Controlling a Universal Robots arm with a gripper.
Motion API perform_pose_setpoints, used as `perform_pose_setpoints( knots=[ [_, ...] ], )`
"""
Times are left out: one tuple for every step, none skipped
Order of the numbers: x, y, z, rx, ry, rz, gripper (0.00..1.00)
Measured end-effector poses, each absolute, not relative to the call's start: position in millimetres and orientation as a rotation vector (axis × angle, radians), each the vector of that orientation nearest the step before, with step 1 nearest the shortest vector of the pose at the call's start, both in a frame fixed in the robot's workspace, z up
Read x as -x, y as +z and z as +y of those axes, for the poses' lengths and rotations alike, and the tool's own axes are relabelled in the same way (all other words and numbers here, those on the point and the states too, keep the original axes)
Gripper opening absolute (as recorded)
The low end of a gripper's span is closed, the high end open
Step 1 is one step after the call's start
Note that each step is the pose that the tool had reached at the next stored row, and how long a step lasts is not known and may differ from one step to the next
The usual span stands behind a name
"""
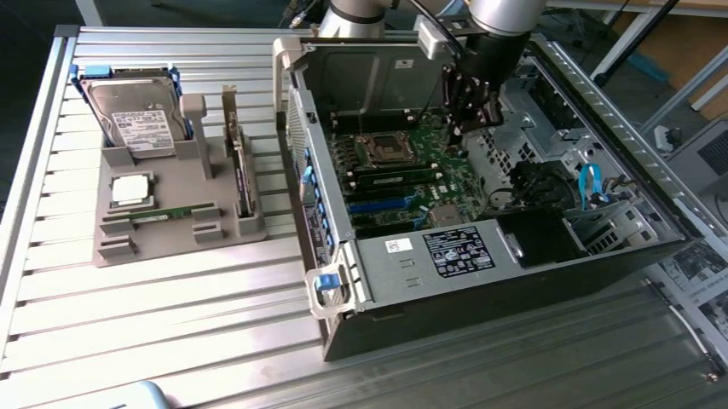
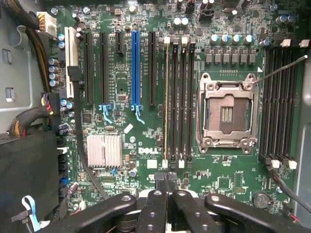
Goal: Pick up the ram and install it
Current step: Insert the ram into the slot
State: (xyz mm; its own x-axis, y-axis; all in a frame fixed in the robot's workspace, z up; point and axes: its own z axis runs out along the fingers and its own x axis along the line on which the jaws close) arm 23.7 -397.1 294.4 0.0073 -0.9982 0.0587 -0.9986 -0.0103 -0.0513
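Clenched on nothing just off one end of the ram [image 2: 166,97], seated edge-on in its slot, long axis pointing straight away from the claw [image 2: 167,187].

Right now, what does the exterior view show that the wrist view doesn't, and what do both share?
Exterior view alone: the grey holder on the slatted table, carrying a hard drive, a square silver processor and a ram stick lying flat, plus the case's outer walls. Wrist view alone: the empty CPU socket's contacts. Both: the motherboard and the shut end effector, holding nothing.
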Motion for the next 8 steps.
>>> perform_pose_setpoints(
  knots=[
    [-24.4,294.4,-397.0,-2.226,0.122,-2.206,0.11],
    [-25.5,294.3,-397.0,-2.226,0.123,-2.206,0.11],
    [-26.4,294.4,-397.0,-2.226,0.123,-2.206,0.11],
    [-27.8,294.4,-397.0,-2.225,0.124,-2.206,0.11],
    [-28.6,294.3,-396.9,-2.225,0.124,-2.205,0.11],
    [-29.7,294.3,-396.9,-2.225,0.124,-2.205,0.11],
    [-30.6,294.3,-396.9,-2.225,0.125,-2.205,0.11],
    [-31.5,294.3,-396.9,-2.225,0.125,-2.205,0.11]
  ],
)
